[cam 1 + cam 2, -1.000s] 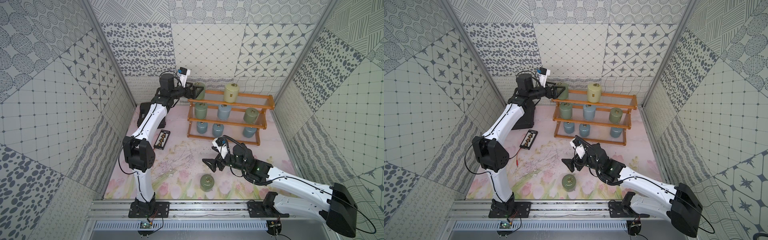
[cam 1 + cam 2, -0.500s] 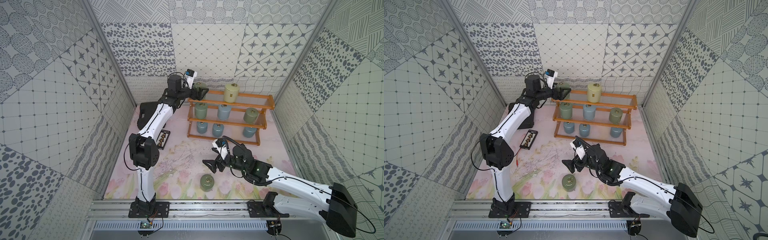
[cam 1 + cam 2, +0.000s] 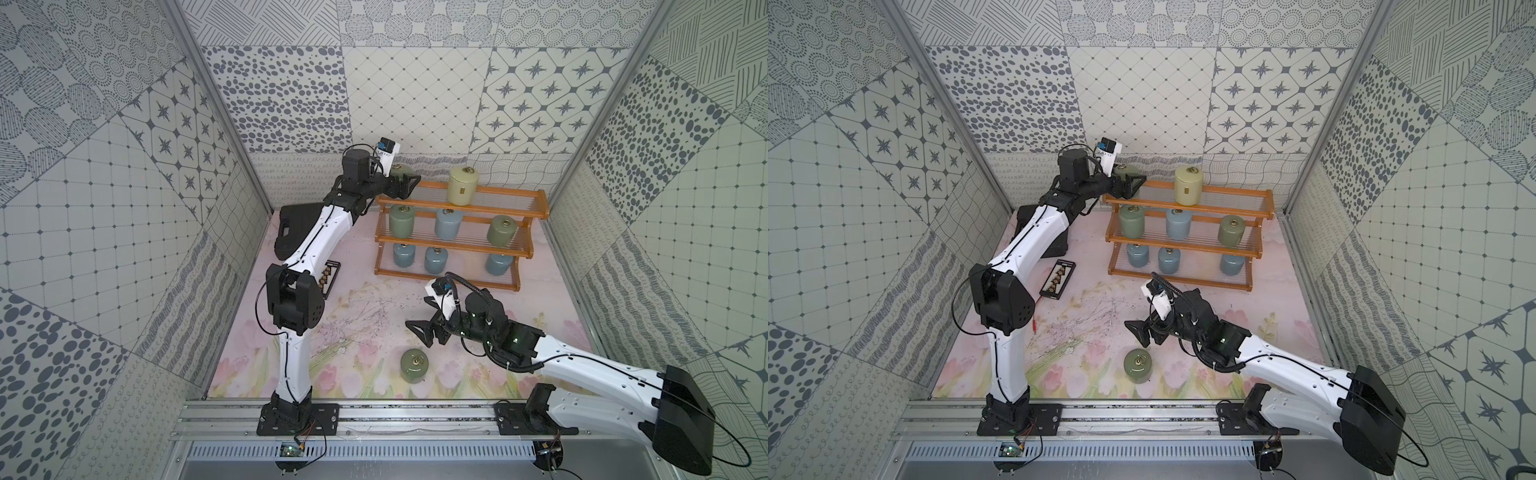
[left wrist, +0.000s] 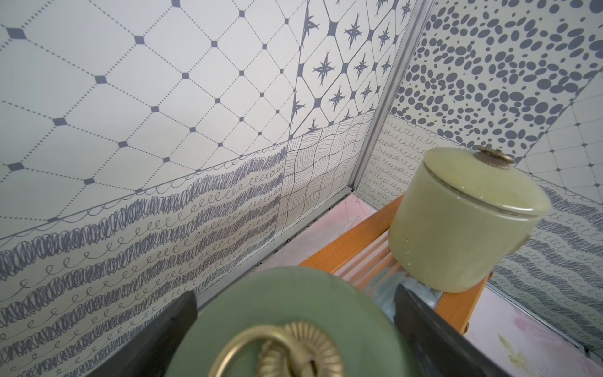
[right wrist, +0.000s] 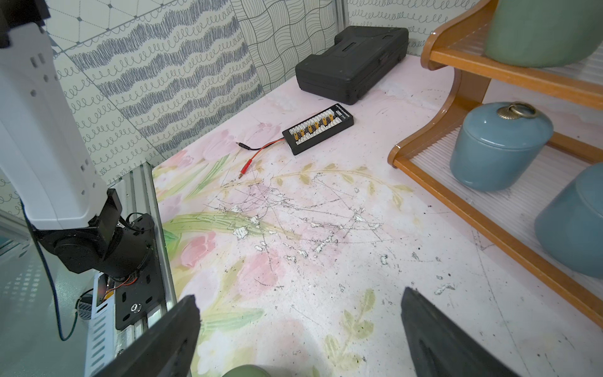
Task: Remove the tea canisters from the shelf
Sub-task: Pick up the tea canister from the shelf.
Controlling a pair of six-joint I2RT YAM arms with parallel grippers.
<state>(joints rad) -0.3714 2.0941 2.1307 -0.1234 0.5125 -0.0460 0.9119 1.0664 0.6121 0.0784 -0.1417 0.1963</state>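
Note:
The wooden shelf (image 3: 515, 213) stands at the back right. At the left end of its top tier, a sage green tea canister (image 3: 400, 170) (image 4: 277, 310) sits between the fingers of my left gripper (image 3: 405, 183) (image 4: 293, 300). The jaws are open and close to the canister's sides. A cream canister (image 3: 462, 187) (image 4: 456, 222) shares that tier. The middle tier holds two green canisters and a blue one (image 3: 448, 222). Three blue ones (image 3: 436, 257) fill the bottom tier. Another green canister (image 3: 412, 365) stands on the table, just below my open, empty right gripper (image 3: 417, 332) (image 5: 298, 297).
A black plastic case (image 3: 293, 228) (image 5: 352, 62) lies at the back left by the wall. A small black connector board (image 3: 330, 278) (image 5: 318, 129) with red and black leads lies in front of it. Patterned walls close in three sides, and a metal rail (image 3: 374, 415) runs along the front.
My left arm has reached right, bringing its gripper around the green canister on the top tier, and its jaws have narrowed slightly. The right arm has not moved.

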